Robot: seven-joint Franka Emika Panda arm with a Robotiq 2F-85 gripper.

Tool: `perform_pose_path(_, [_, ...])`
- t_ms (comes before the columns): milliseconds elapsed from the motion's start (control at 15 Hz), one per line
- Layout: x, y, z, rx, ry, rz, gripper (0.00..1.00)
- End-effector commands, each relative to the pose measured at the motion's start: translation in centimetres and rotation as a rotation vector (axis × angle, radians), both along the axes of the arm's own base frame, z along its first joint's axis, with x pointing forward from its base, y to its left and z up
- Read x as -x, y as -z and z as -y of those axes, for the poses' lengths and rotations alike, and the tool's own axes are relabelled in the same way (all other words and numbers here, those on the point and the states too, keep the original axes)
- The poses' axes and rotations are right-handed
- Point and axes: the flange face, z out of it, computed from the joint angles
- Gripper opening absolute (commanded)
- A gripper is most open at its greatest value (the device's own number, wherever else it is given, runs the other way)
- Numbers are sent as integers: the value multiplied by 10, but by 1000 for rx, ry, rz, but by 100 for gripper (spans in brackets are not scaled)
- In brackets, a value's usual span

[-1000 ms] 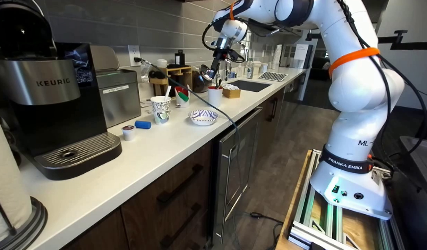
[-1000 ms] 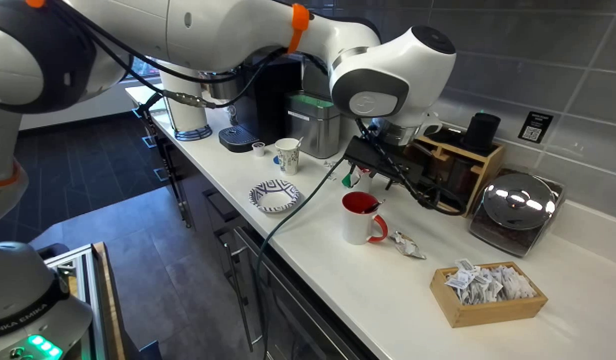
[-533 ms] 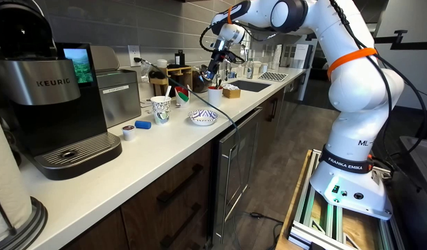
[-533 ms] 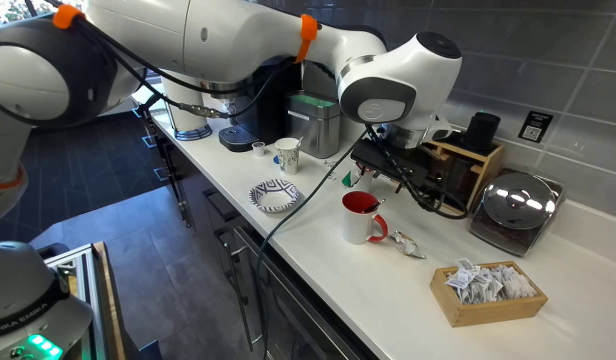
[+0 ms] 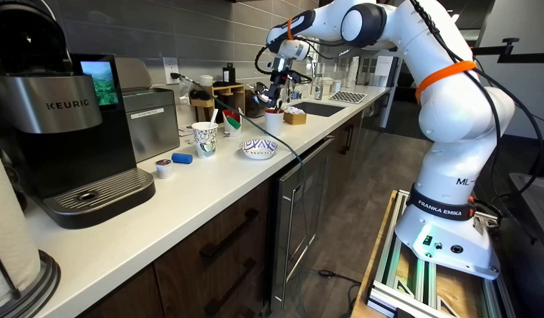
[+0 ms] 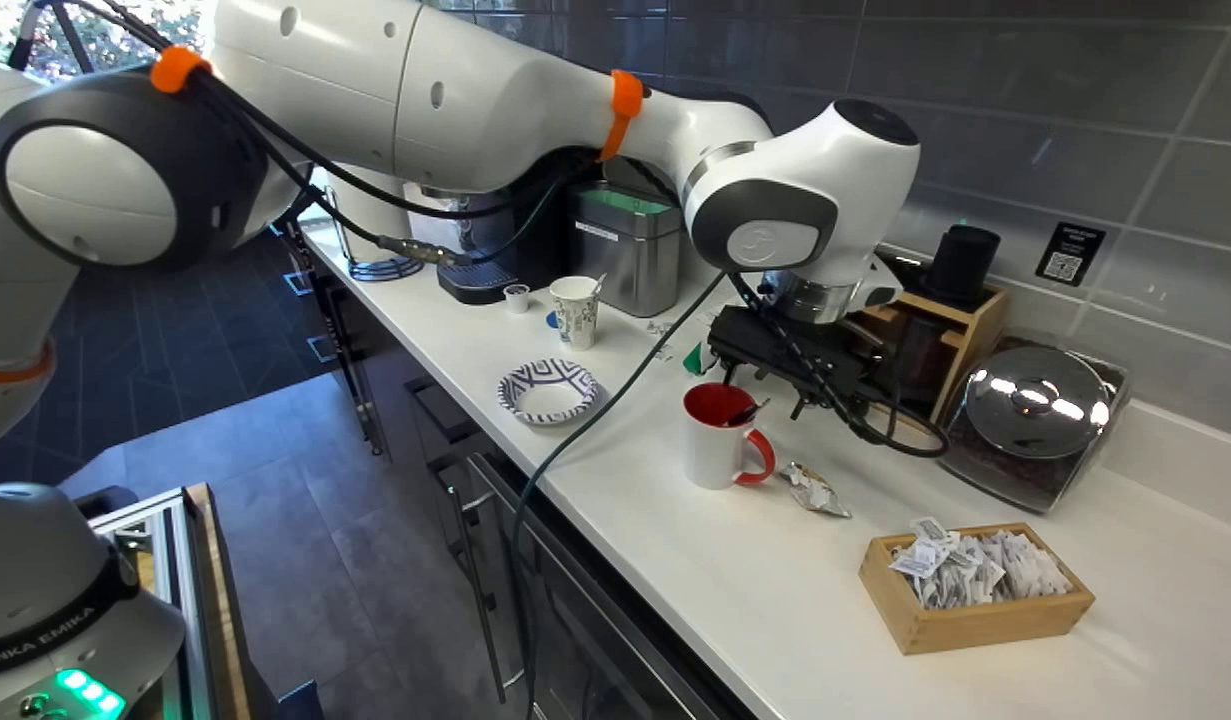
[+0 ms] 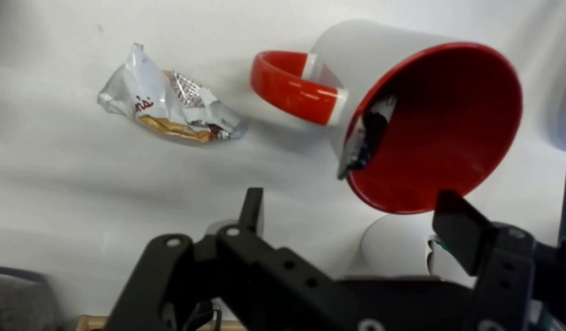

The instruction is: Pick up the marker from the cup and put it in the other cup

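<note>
The marker (image 7: 374, 131), slim and dark, leans inside the white mug with red inside and red handle (image 6: 713, 458), its end over the rim near the handle. A pale strip lies beside it. The marker also shows in an exterior view (image 6: 745, 413). My gripper (image 7: 350, 195) is open and empty, just above and behind the mug, apart from the marker; it shows in both exterior views (image 5: 272, 99) (image 6: 763, 395). A patterned paper cup (image 5: 205, 141) holds a white stick. A white cup with red inside and a green item (image 5: 231, 129) is partly hidden by the gripper in an exterior view (image 6: 706, 357).
A foil wrapper (image 6: 815, 490) lies by the mug's handle. A wooden box of packets (image 6: 1005, 630), a patterned bowl (image 6: 548, 395), a wooden shelf (image 6: 983, 325) and a metal-lidded jar (image 6: 1037, 405) stand around. A cable (image 6: 615, 405) hangs across the counter's edge.
The arm has come down, bringing the open gripper lower and closer to the red-handled mug. The mug, marker and cups have not moved.
</note>
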Motion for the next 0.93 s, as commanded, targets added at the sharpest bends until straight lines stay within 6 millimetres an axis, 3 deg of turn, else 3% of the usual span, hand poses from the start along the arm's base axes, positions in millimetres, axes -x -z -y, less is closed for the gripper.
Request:
perform_pose_path(0, [3, -4, 16, 6, 6, -48, 92])
perform_pose_path(333, [19, -25, 27, 2, -20, -97, 93])
perform_pose_path(867, [11, -25, 1, -21, -62, -129, 76])
